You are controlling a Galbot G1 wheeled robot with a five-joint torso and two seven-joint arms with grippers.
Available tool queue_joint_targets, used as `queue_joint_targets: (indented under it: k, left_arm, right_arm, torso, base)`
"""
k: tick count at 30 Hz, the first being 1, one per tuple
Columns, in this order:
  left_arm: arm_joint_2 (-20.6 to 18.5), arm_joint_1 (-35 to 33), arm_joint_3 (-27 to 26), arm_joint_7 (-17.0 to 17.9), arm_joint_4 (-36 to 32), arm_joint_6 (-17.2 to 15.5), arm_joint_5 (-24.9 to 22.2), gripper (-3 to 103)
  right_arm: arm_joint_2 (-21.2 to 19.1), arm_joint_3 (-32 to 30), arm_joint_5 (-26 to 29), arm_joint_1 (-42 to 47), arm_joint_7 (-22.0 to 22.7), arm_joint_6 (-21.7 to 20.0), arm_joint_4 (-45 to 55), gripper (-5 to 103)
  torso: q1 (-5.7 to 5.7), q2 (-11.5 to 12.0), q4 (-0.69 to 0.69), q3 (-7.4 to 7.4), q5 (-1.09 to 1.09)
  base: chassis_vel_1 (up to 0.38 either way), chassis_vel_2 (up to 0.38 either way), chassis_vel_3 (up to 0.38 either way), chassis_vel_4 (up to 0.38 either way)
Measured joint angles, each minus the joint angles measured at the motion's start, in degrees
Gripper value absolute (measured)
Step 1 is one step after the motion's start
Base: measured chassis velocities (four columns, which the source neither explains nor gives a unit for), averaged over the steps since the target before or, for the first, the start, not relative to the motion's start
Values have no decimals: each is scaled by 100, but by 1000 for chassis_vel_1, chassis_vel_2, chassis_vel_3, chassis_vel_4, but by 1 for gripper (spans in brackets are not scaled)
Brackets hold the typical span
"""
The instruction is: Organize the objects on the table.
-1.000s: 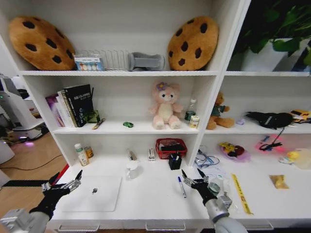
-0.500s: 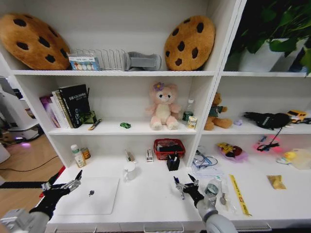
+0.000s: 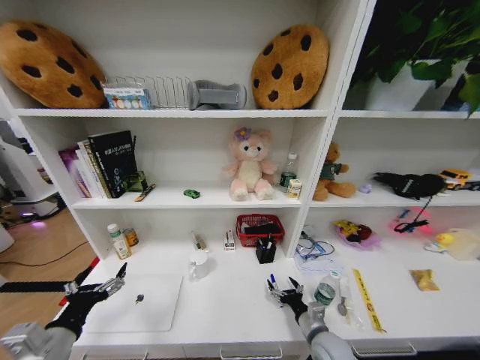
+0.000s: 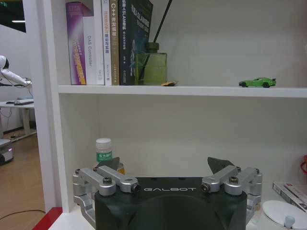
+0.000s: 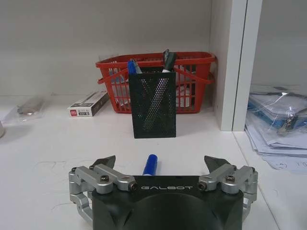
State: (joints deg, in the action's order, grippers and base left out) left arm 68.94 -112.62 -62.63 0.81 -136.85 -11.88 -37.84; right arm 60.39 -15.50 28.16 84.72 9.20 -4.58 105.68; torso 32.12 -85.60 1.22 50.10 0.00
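Your right gripper (image 3: 280,288), lower centre, hangs released straddling the blue marker (image 5: 150,164), lined up to grasp. Left gripper (image 3: 112,283), lower left, idles released beside the laptop (image 3: 135,301).

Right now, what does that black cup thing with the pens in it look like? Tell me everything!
The pen holder is a small square cup of black metal mesh full of tiny holes. It stands upright on the white table, just in front of the red basket; I cannot tell if they touch. A blue-capped pen and a dark one poke out of its top. Another blue pen lies flat before it, apart from it, between the open fingers of the right gripper.
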Motion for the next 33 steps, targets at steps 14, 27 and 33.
queue_joint_targets:
  k: [14,27,33]
  left_arm:
    - [0,0,0,0,0,0,0,100]
    - [0,0,0,0,0,0,0,100]
    - [0,0,0,0,0,0,0,100]
  right_arm:
    - [-72,308,97,-312,66,-132,-148,97]
    - [-80,342,37,-296,142,-177,-252,63]
    - [-90,355,69,-388,133,-197,-287,47]
  torso:
    - [0,0,0,0,0]
    - [0,0,1,-1,-1]
    - [0,0,1,0,0]
  base:
    - [0,0,0,0]
    - [0,0,0,0]
    - [0,0,0,0]
